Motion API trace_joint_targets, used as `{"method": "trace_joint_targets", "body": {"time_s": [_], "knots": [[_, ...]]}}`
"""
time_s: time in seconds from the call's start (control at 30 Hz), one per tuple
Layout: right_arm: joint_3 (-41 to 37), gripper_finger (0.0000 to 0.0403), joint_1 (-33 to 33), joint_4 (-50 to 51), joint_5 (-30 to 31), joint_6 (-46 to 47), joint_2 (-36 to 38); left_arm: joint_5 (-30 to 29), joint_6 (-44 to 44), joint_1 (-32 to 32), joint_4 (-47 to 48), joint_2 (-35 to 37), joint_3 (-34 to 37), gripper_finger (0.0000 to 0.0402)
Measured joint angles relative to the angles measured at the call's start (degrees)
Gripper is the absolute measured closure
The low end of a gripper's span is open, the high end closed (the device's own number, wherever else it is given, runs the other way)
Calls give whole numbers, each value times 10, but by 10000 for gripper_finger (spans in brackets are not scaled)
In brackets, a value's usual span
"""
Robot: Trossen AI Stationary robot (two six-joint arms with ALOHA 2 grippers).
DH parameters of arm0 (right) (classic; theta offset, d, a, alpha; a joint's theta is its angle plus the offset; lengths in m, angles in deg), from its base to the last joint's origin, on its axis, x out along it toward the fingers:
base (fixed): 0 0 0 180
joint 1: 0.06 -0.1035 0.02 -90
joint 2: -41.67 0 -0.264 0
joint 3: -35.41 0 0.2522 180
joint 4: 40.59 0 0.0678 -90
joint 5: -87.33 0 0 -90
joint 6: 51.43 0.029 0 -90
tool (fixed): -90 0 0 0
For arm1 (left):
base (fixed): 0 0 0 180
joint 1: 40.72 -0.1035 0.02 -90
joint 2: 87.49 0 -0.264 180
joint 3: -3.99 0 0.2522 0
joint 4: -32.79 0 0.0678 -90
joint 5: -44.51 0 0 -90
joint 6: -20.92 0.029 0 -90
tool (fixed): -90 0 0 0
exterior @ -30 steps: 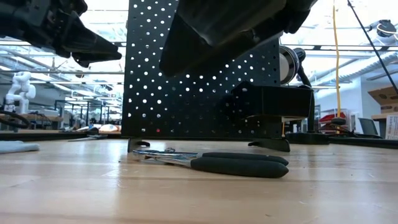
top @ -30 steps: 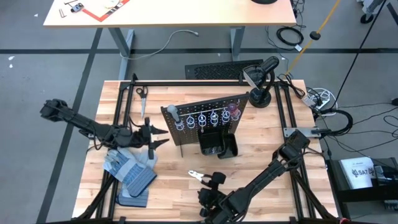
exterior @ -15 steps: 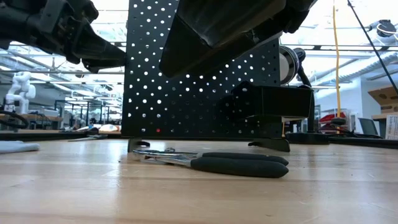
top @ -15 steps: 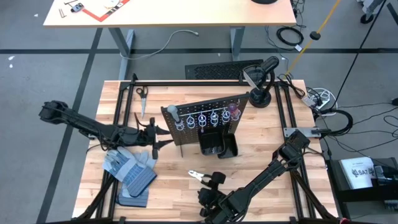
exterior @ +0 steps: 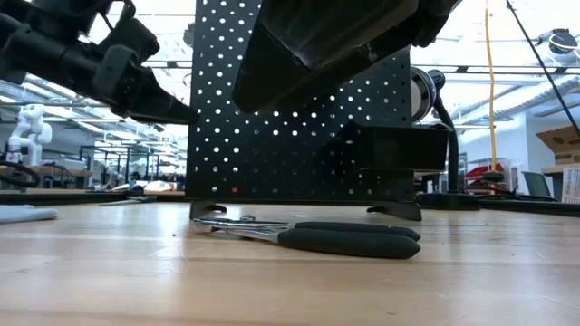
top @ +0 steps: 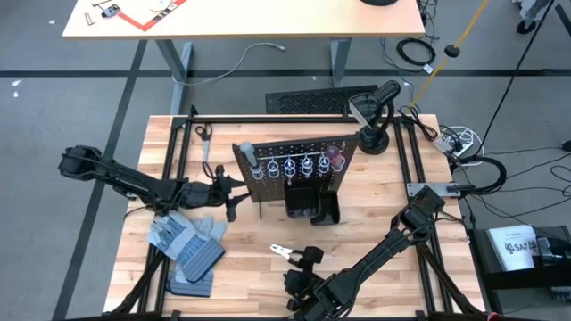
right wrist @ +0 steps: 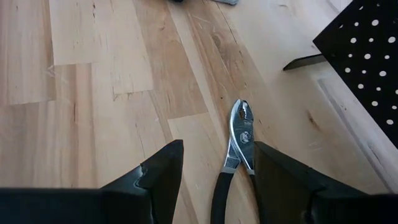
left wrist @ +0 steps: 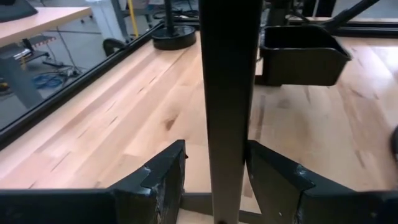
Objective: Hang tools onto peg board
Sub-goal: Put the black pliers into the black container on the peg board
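Observation:
The black peg board [top: 299, 165] stands upright mid-table on its feet, with its bin [top: 312, 207] on the near face. A grey-handled screwdriver [top: 250, 159], silver tools in the rings [top: 294, 168] and a purple handle [top: 335, 157] hang on it. My left gripper [top: 234, 190] is open, with one finger on each side of the board's left edge [left wrist: 227, 93]. Black-and-silver pliers [right wrist: 239, 146] lie flat on the table near the board. My right gripper [right wrist: 214, 165] is open above the pliers' handles [exterior: 349, 237], clear of them. My left gripper comes level from the table's left, with the board's upright left edge [left wrist: 229, 143] between its open fingers. The finger on the board's near, bin side [left wrist: 267, 171] lies against the board. The other finger [left wrist: 165, 171] stands a little off it. The board stands on the table.
Blue-grey work gloves [top: 187, 245] lie near the front left. Scissors [top: 203, 134] lie at the far left. A round black stand base [top: 375, 141] sits at the board's far right. A ribbed black mat [top: 308, 100] lies beyond the far edge. A black frame rims the table.
My left gripper has gone toward the table's right edge until its fingers stand on either side of the board's left edge. The board has turned about: its left end has swung toward the far edge, while its right end has stayed about where it was.

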Motion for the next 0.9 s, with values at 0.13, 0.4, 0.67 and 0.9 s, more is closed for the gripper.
{"method": "trace_joint_targets", "body": {"time_s": [0.13,0.4,0.67,0.9], "knots": [[0,216,0,0,0,0,0,-6,-1,-15,1,0,0,226],[0,216,2,0,-19,16,0,-12,-4,-21,1,3,0,226],[0,216,10,0,-41,18,0,1,-5,-4,3,49,0,226],[0,216,11,0,-30,-30,1,11,0,15,21,107,-11,226]]}}
